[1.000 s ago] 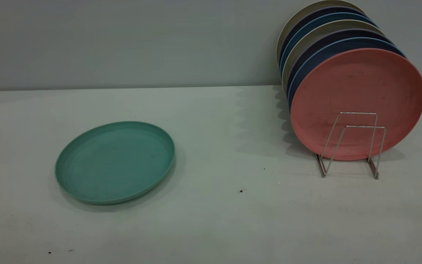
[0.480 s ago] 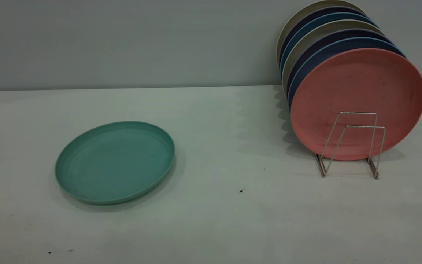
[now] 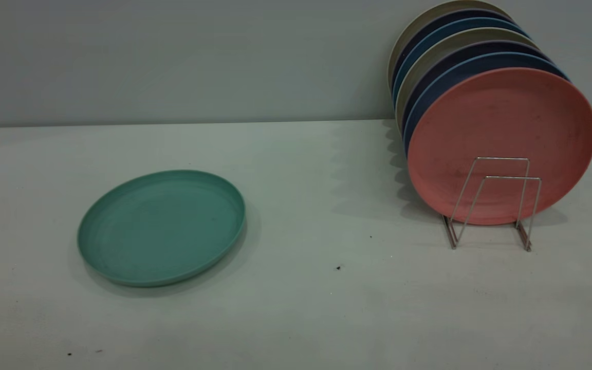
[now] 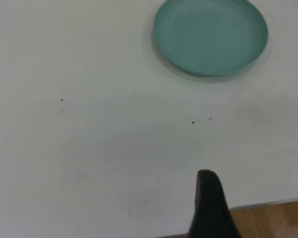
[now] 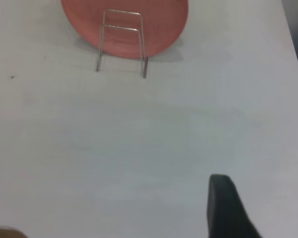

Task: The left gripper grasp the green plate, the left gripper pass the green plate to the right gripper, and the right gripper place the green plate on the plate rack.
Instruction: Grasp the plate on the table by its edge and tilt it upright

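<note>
The green plate (image 3: 161,228) lies flat on the white table at the left; it also shows in the left wrist view (image 4: 210,34), far ahead of the left gripper (image 4: 260,196). One black finger (image 4: 208,203) of that gripper shows, with nothing against it and nothing held. The plate rack (image 3: 512,178) stands at the right with its two front loops empty; it shows in the right wrist view (image 5: 120,27) too. The right gripper (image 5: 262,191) is open and empty, far back from the rack. Neither gripper shows in the exterior view.
A salmon-pink plate (image 3: 501,128) stands upright in the rack, with several dark blue and beige plates (image 3: 460,49) behind it. The grey wall (image 3: 172,56) runs along the back. The table's near edge and wooden floor (image 4: 273,218) lie by the left gripper.
</note>
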Action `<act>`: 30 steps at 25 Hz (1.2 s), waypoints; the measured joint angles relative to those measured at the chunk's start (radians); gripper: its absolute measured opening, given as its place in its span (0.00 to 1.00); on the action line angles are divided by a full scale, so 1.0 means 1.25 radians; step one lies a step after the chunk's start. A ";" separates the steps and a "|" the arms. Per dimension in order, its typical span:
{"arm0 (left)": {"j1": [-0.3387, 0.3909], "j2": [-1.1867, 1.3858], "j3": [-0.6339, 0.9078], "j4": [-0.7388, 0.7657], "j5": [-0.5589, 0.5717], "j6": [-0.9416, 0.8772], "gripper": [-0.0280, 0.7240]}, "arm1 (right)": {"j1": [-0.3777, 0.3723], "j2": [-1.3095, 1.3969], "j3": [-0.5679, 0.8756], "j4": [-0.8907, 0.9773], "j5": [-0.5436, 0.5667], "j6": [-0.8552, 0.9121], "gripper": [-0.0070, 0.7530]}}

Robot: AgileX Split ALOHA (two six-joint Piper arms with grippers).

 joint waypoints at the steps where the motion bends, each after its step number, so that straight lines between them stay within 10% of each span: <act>1: 0.000 0.000 0.000 0.000 0.000 0.000 0.72 | 0.000 0.000 0.000 0.000 0.000 0.000 0.50; 15: 0.000 0.409 -0.023 -0.076 -0.200 -0.011 0.72 | 0.000 0.314 -0.022 0.157 -0.264 -0.148 0.67; 30: 0.085 1.165 -0.177 -0.570 -0.458 0.477 0.72 | 0.000 0.701 -0.104 0.414 -0.387 -0.429 0.67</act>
